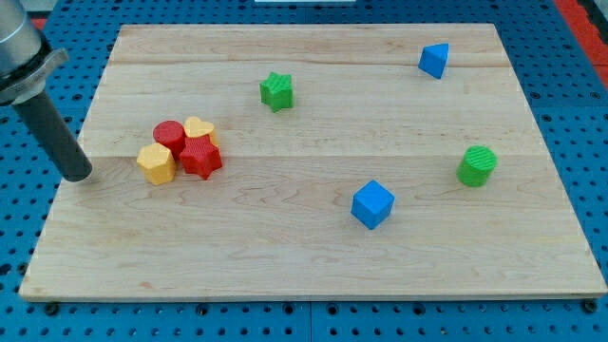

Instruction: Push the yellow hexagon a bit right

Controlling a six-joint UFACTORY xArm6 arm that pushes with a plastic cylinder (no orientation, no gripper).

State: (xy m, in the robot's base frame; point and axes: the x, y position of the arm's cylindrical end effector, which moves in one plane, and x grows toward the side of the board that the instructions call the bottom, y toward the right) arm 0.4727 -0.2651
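1. My tip (78, 175) rested on the bench (313, 256) near its left edge; it is a bare rod with no hand to open or close.
2. The yellow hexagon (155, 163) lay just to the tip's right, apart from it.
3. It touched the red star (200, 157), beside the red cylinder (169, 136) and yellow heart (199, 128).

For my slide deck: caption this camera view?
My tip sits left of the yellow hexagon, ready to push right.

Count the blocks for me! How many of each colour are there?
Red plastic blocks, a cylinder and a star: 2
Yellow plastic blocks, a hexagon and a heart: 2
Green plastic blocks: 2
Blue plastic blocks: 2
Total: 8
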